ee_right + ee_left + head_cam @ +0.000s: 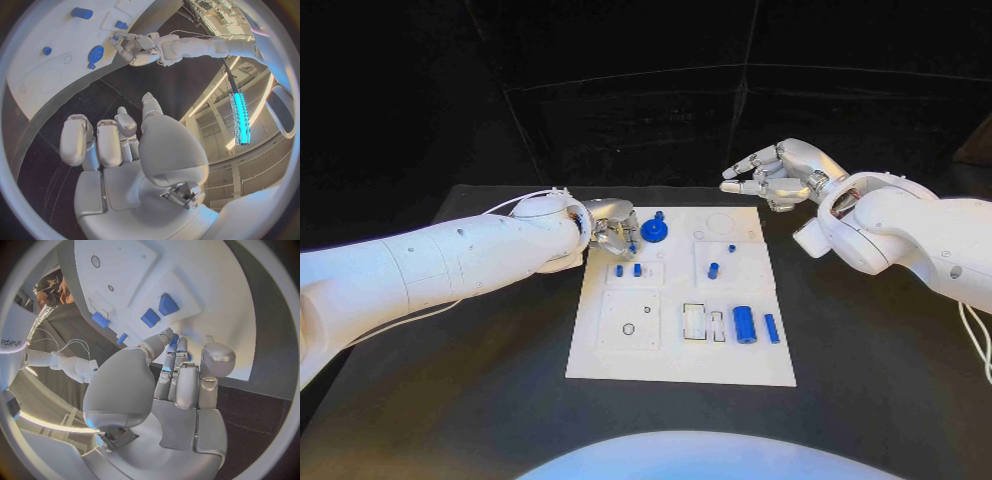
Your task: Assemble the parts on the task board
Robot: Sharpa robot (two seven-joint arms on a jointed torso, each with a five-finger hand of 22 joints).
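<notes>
The white task board (678, 352) lies in the middle of the black table. My left hand (610, 228) hovers at the board's far left corner, beside a round blue part (656, 232). Its fingertips pinch a small blue part (175, 339) just over the board (206, 285). Two small blue blocks (629, 270) sit in the board close by, also seen as blue blocks (157, 311) ahead of the fingers. My right hand (776, 172) is raised off the board's far right corner, fingers loosely bent and holding nothing; the right hand (119, 145) looks the same from its own wrist.
A short blue peg (713, 269) stands mid-board. A blue cylinder (744, 324) and a thin blue bar (772, 328) lie at the near right, next to white rectangular slots (694, 321). Bare black table (459, 380) surrounds the board.
</notes>
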